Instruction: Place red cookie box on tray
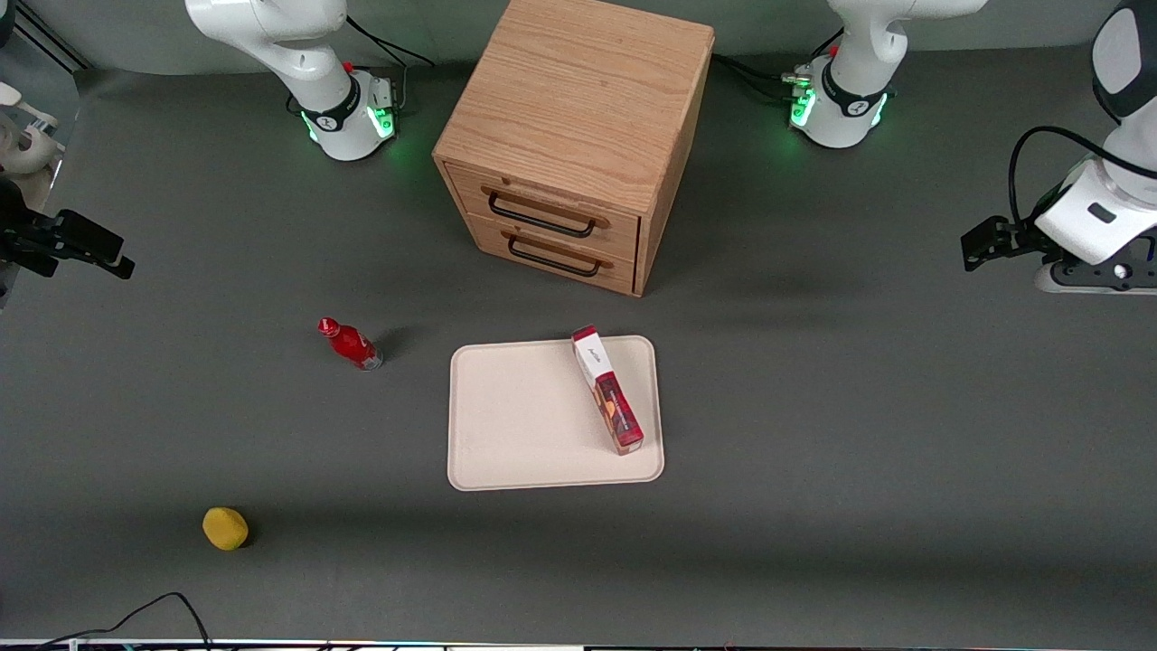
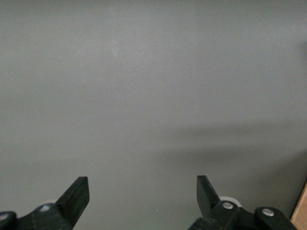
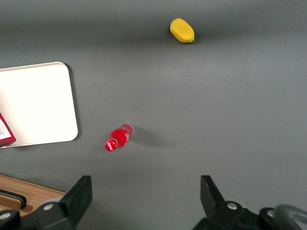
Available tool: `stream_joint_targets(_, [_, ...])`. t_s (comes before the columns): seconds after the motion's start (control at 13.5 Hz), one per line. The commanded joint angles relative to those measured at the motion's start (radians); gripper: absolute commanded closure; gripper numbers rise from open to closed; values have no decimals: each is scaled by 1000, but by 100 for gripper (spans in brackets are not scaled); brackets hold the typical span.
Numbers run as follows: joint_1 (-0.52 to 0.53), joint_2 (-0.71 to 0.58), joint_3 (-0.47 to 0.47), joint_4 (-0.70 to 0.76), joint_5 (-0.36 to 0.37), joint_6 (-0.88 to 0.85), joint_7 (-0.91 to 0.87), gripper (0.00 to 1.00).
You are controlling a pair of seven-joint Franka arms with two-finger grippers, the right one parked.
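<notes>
The red cookie box lies flat on the pale beige tray, along the tray's edge toward the working arm's end, with its white end pointing at the cabinet. A corner of the box and part of the tray also show in the right wrist view. My left gripper hangs well away from the tray, toward the working arm's end of the table. In the left wrist view the gripper is open and empty, with only bare grey table under it.
A wooden two-drawer cabinet stands farther from the front camera than the tray. A small red bottle lies beside the tray toward the parked arm's end. A yellow lemon-like object lies nearer the front camera.
</notes>
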Motion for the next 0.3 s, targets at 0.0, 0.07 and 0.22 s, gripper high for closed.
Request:
stream_joint_targets(0.0, [-17, 15, 7, 92, -11, -85, 12, 0])
stream_joint_targets(0.07, [-17, 20, 7, 108, -17, -102, 7, 0])
stream_joint_targets(0.22, [-17, 27, 7, 134, -17, -128, 4, 0])
